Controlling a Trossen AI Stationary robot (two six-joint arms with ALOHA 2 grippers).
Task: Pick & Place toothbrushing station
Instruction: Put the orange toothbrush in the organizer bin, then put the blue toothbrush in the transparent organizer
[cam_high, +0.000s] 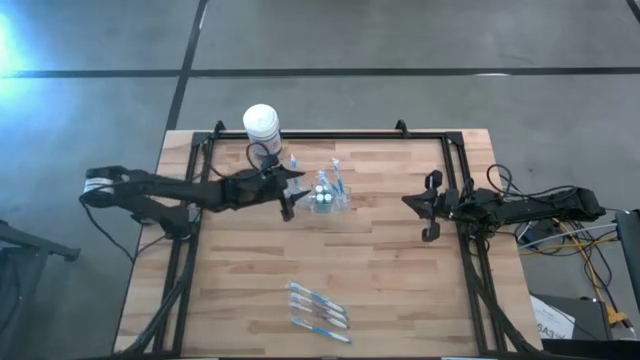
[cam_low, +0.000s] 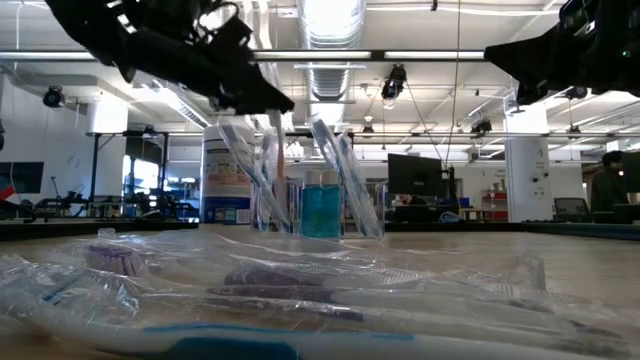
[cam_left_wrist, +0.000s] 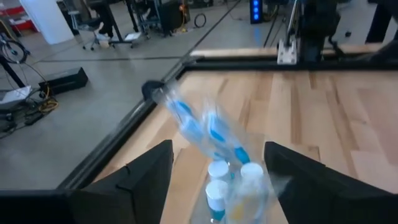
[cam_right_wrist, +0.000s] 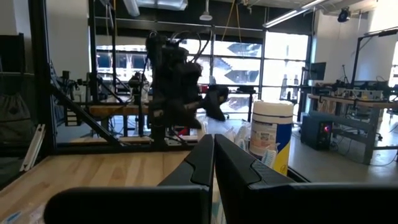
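Several blue-and-white toothbrushes (cam_high: 334, 181) stand leaning in the small clear cup (cam_high: 328, 200) near the middle of the wooden table (cam_high: 400, 270), a little toward twelve o'clock, with white-capped pieces (cam_left_wrist: 217, 169) down inside the cup too. Left gripper (cam_high: 291, 196) sits just at the cup's nine o'clock side, its dark fingers (cam_left_wrist: 146, 171) spread wide apart and nothing between them; the cup and brushes show just ahead of the gap. More wrapped toothbrushes (cam_high: 318, 308) lie loose on the table toward six o'clock. At eleven o'clock from the cup stands a white-lidded tub (cam_high: 262, 123) at the table's far edge. Right gripper (cam_high: 432, 207) waits well off at three o'clock, fingers pressed together, holding nothing.
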